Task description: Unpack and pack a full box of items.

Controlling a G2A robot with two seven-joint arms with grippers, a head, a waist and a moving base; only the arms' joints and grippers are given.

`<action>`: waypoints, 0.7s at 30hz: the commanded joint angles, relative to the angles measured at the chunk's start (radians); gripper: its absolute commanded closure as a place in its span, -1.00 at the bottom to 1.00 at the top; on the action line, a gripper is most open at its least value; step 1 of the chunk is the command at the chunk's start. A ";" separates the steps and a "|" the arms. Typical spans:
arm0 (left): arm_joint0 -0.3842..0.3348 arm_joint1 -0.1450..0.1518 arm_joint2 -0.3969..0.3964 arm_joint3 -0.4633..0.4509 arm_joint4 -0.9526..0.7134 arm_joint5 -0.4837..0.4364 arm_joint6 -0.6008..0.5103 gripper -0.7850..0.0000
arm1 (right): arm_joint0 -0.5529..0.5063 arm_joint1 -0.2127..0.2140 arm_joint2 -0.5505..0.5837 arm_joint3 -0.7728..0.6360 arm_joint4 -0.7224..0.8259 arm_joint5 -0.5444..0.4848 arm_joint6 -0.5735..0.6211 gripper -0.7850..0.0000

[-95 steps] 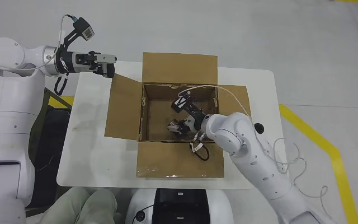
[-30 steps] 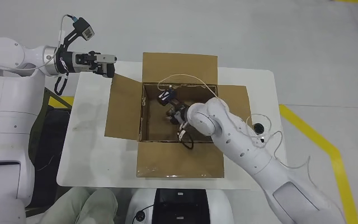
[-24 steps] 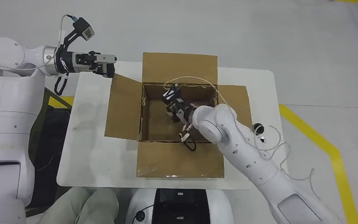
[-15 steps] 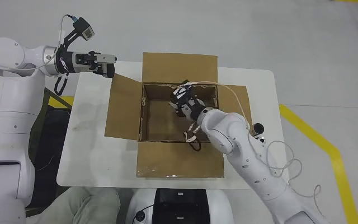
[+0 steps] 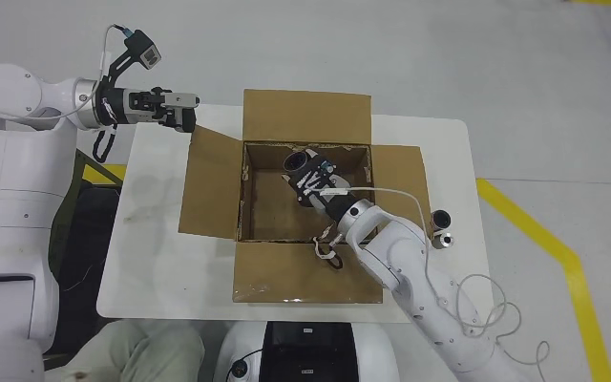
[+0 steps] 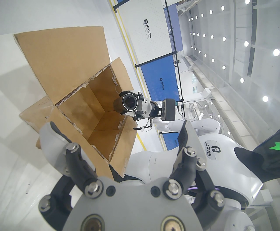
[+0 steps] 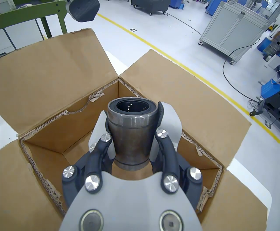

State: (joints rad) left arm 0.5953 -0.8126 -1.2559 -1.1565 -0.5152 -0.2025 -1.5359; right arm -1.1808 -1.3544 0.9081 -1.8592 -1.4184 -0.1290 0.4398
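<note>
A robot's right gripper (image 7: 133,122) clamps a dark metal cylinder (image 7: 131,140) between its two fingers, holding the hollow part over the open cardboard box (image 5: 215,196), near the box's far wall. The box stands with all four flaps folded out in the middle of a white table (image 5: 153,239); the torn corrugated rim (image 7: 72,111) shows along its inner edges. Across the table, the left gripper (image 5: 186,103) hangs over the far left corner just beside the box's left flap, fingers (image 6: 54,135) spread wide with nothing between them. From that arm's camera the cylinder (image 6: 126,104) shows above the box's rim, its open end turned that way. The table sits on a pale grey workshop floor crossed by a yellow line (image 7: 175,59). A black cable (image 7: 227,65) trails over the floor toward a metal-framed cabinet (image 7: 231,28), and a green frame (image 7: 32,13) stands behind the box. Blue wall panels (image 6: 161,76) and rows of ceiling lights (image 6: 223,39) fill the hall beyond.
</note>
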 commanded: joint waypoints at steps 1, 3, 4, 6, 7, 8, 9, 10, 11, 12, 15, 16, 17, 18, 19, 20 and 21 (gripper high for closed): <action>0.000 0.000 0.000 0.000 0.000 0.000 0.000 -1.00 | 0.000 0.000 0.000 0.000 0.000 0.000 0.000 1.00; 0.000 0.000 0.000 0.000 0.000 0.000 0.000 -1.00 | 0.000 0.000 0.000 0.000 0.000 0.000 0.000 1.00; 0.000 0.000 0.000 0.000 0.000 0.000 0.000 -1.00 | 0.000 0.000 0.000 0.000 0.000 0.000 0.000 1.00; 0.000 0.000 0.000 0.000 0.000 0.000 0.000 -1.00 | 0.000 0.000 0.000 0.000 0.000 0.000 0.000 1.00; 0.000 0.000 0.000 0.000 0.000 0.000 0.000 -1.00 | 0.000 0.000 0.000 0.000 0.000 0.000 0.000 1.00; 0.000 0.000 0.000 0.000 0.000 0.000 0.000 -1.00 | 0.000 0.000 0.000 0.000 0.000 0.000 0.000 1.00; 0.000 0.000 0.000 0.000 0.000 0.000 0.000 -1.00 | 0.000 0.000 0.000 0.000 0.000 0.000 0.000 1.00; 0.000 0.000 0.000 0.000 0.000 0.000 0.000 -1.00 | 0.000 0.000 0.000 0.000 0.000 0.000 0.000 1.00; 0.000 0.000 0.000 0.000 0.000 0.000 0.000 -1.00 | 0.000 0.000 0.000 0.000 0.000 0.000 0.000 1.00; 0.000 0.000 0.000 0.000 0.000 0.000 0.000 -1.00 | 0.000 0.000 0.000 0.000 0.000 0.000 0.000 1.00; 0.000 0.000 0.000 0.000 0.000 0.000 0.000 -1.00 | 0.000 0.000 0.000 0.000 0.000 0.000 0.000 1.00; 0.000 0.000 0.000 0.000 0.000 0.000 0.000 -1.00 | -0.010 0.000 0.002 0.002 0.002 0.004 -0.014 1.00; 0.000 0.000 0.000 0.000 0.000 0.000 0.000 -1.00 | -0.022 0.001 0.010 -0.006 0.001 0.011 -0.041 1.00; 0.000 0.000 0.000 0.000 0.000 0.000 0.000 -1.00 | -0.037 0.004 0.017 -0.014 -0.019 0.014 -0.061 1.00; 0.000 0.000 0.000 0.000 0.000 0.000 0.000 -1.00 | -0.056 0.007 0.025 -0.032 -0.025 0.013 -0.092 1.00; 0.000 0.000 0.000 0.000 0.000 0.000 0.000 -1.00 | -0.080 0.010 0.038 -0.047 -0.026 0.014 -0.125 1.00; 0.000 0.000 0.000 0.000 0.000 0.000 0.000 -1.00 | -0.102 0.015 0.051 -0.060 -0.041 0.010 -0.148 1.00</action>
State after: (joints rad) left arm 0.5953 -0.8126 -1.2559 -1.1565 -0.5152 -0.2025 -1.5359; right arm -1.2576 -1.3440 0.9454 -1.9047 -1.4461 -0.1154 0.3218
